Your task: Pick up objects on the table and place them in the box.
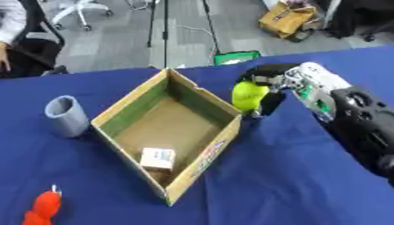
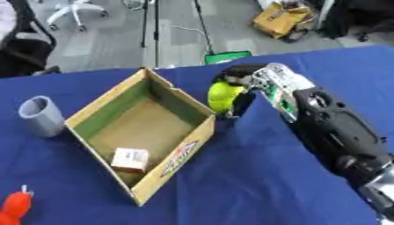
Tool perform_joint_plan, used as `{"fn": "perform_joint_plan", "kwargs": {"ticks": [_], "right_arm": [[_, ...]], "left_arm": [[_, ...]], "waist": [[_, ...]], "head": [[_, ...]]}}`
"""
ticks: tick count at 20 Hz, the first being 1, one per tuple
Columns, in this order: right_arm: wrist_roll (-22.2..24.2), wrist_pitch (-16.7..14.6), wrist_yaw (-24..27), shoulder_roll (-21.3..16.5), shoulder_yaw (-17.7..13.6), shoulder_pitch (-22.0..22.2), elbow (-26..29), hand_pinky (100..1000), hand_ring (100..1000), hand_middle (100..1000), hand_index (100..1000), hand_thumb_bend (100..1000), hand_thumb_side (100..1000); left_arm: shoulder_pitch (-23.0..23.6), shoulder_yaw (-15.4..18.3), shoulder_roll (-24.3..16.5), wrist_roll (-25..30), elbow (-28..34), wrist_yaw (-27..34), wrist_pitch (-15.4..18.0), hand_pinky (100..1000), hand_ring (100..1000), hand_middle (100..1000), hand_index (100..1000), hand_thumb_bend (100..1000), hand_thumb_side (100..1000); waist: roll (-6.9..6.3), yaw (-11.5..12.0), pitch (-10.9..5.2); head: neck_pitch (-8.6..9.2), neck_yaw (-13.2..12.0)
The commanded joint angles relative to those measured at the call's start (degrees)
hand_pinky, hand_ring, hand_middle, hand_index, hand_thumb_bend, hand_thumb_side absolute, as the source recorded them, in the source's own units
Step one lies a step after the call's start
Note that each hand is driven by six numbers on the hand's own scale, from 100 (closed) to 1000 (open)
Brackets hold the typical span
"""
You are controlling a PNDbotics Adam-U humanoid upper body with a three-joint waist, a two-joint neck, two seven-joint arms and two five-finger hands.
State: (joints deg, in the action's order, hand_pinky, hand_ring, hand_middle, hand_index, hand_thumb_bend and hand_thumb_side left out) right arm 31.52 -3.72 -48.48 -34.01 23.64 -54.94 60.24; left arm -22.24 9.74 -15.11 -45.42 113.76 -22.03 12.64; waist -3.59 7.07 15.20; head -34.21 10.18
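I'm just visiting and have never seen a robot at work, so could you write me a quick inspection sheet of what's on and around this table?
Surface: table under a blue cloth.
Job's things: open cardboard box holding a small white carton; yellow-green object held just outside the box's right wall; grey cup upright left of the box; orange-red object at the near left corner.
Clutter: nothing seen.
Hands: right robot hand curled round the yellow-green object; left robot hand not in view.
Cables: a white cable on the floor behind.
Surroundings: office chair, stand legs, tan bag on the floor.
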Motion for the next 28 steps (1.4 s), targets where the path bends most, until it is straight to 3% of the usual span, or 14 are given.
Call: {"fn": "perform_joint_plan", "kwargs": {"ticks": [1, 17, 28], "right_arm": [[-0.58, 0.32, -0.34, -0.73, -0.34, -0.62, -0.46, 628, 759, 824, 873, 399, 319], [-2.20, 1.08, 3.42, -1.03, -0.34, -1.37, 1.05, 581, 702, 718, 783, 384, 279], [-1.97, 2.14, 6.04, -1.41, -0.08, -2.05, 2.37, 531, 664, 592, 709, 366, 241]], "left_arm": [[-0.67, 0.34, -0.73, -0.24, 0.83, 0.12, -0.05, 910, 874, 842, 806, 100, 998], [-0.71, 0.43, -0.80, -0.72, 0.83, -0.03, -0.44, 914, 872, 842, 803, 100, 992], [-0.79, 0.45, -0.87, -0.93, 0.83, -0.13, -0.56, 919, 871, 841, 802, 100, 987]], "waist": [[0.09, -0.08, -0.79], [0.18, -0.18, -0.95], [0.31, -0.26, -1.07]], "head": [[0.20, 0.04], [0.10, -0.09], [0.03, -0.03]]}}
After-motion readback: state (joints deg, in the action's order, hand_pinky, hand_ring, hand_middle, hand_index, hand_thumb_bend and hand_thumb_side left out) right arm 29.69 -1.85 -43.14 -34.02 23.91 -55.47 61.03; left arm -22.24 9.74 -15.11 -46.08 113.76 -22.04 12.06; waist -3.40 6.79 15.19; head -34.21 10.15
